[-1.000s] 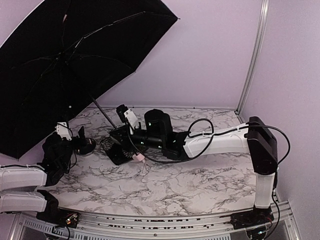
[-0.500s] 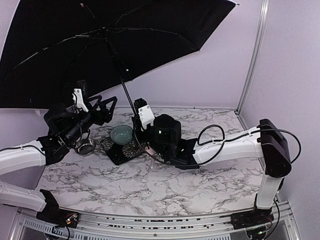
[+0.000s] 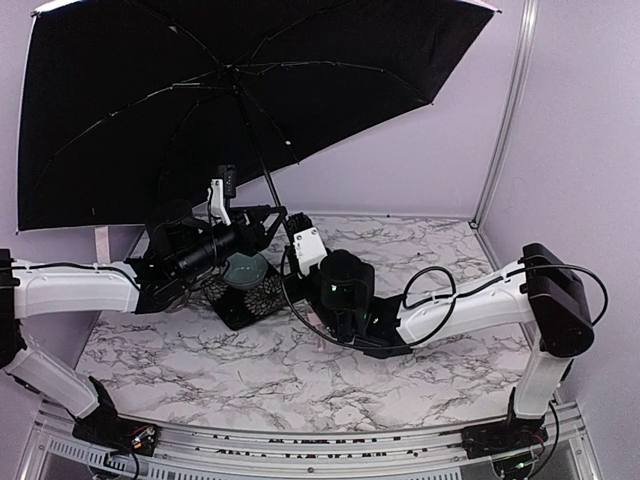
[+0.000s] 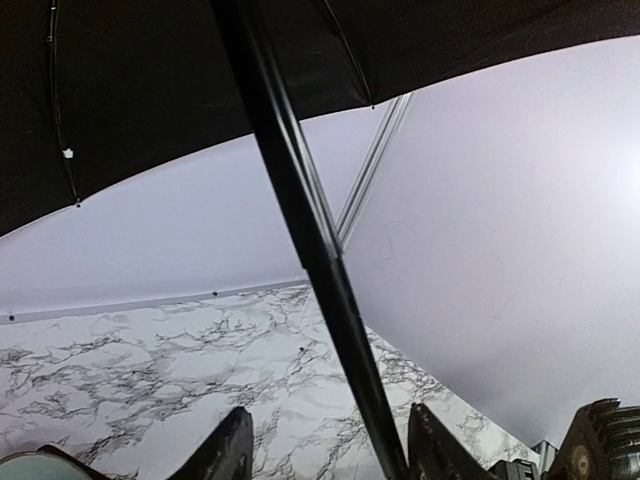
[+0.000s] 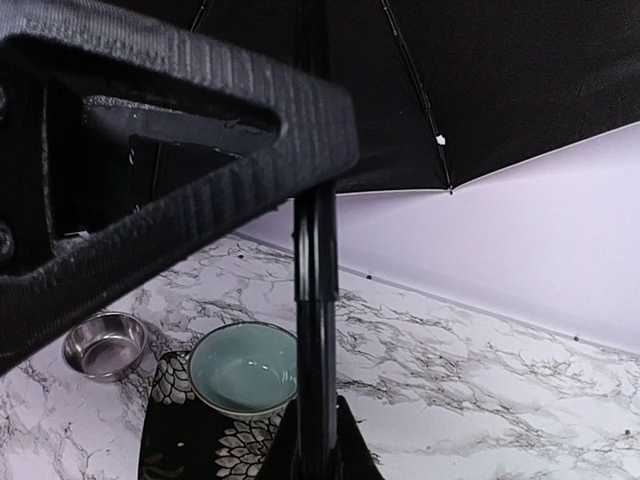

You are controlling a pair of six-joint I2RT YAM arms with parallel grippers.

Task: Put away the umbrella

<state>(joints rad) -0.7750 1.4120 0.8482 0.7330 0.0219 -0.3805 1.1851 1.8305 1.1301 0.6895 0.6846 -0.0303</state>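
Observation:
The umbrella (image 3: 150, 110) is open, its black lining spread across the top of the overhead view. Its thin black shaft (image 3: 255, 140) slants down to my right gripper (image 3: 293, 232), which is shut on the lower shaft (image 5: 315, 280), its tips (image 5: 315, 440) tight against both sides. My left gripper (image 3: 275, 222) reaches in from the left just above it. In the left wrist view the shaft (image 4: 300, 200) passes between the parted jaws of that gripper (image 4: 330, 445), close against the right finger (image 4: 430, 450) with a gap on the left. The pink handle is hidden.
A teal bowl (image 3: 243, 268) sits on a dark floral mat (image 3: 250, 300) under the left arm. A steel bowl (image 5: 105, 345) lies left of the mat on the marble table (image 3: 330, 390). The canopy fills the space above both arms. A metal post (image 3: 505, 110) stands at the back right.
The right gripper has turned the umbrella so that it tilts less to the left. The left arm has swung in from the left edge to the shaft, and its jaws have narrowed around it.

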